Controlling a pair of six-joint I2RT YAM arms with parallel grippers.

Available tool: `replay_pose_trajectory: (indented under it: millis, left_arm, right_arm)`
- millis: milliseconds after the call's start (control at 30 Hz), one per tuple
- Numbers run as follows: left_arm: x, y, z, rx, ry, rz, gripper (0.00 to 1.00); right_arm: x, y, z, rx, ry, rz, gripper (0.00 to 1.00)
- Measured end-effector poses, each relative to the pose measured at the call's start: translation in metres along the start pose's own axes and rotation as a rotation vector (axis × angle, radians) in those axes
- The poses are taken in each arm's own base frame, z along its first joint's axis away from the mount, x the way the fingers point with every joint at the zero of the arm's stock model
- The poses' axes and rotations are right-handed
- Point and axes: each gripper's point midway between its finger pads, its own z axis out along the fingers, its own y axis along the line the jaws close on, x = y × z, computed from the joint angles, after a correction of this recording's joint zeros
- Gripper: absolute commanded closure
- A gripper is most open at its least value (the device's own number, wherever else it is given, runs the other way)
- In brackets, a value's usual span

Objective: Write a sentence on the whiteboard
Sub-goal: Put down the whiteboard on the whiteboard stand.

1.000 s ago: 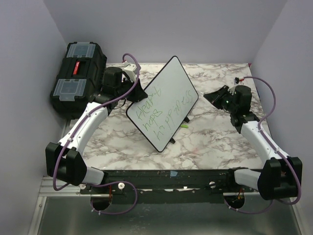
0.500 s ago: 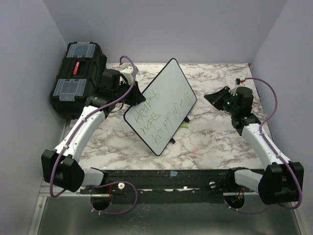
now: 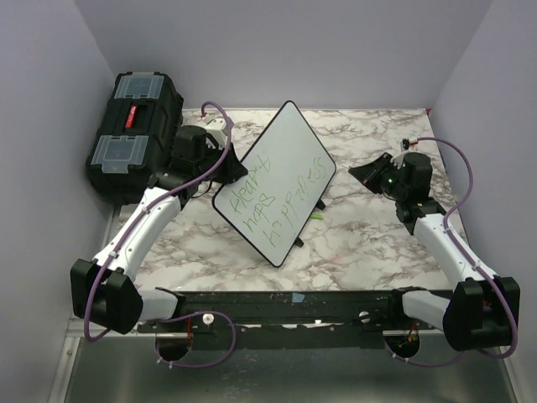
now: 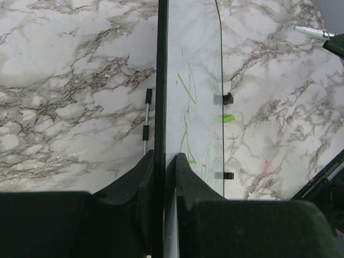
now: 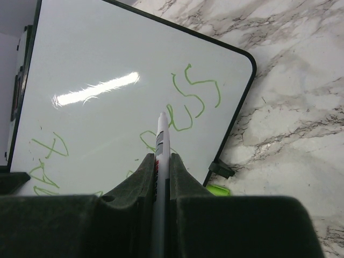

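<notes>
The left gripper [image 4: 164,158] is squeezed tight on the edge of the whiteboard [image 3: 289,147] and holds it tilted up on the table [image 3: 369,243]. The right gripper [image 5: 161,161] is squeezed on a pen [image 5: 162,131], off to the board's right, with the tip pointing at it. The sentence [image 3: 273,197] runs across the board in green. A black toolbox [image 3: 134,126] sits back left.

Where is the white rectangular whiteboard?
In the top view's centre, the white rectangular whiteboard is tilted, its left edge in the jaws of the left gripper, right of the black toolbox.
</notes>
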Motion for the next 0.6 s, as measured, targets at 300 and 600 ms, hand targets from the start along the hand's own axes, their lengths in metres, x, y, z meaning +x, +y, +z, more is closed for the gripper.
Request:
replay_pose_trajectory:
  millis: [300,600]
  left_arm:
    - [0.001,0.0023,0.0041,-0.031,-0.038,-0.009,0.9]
    - [0.0013,0.0054,0.0067,-0.055,-0.06,-0.012,0.85]
  right_arm:
    - [0.0012,0.0002,-0.0001,-0.003,0.005,0.0,0.99]
    - [0.0025,-0.0003,-0.0001,-0.004,0.008,0.002,0.99]
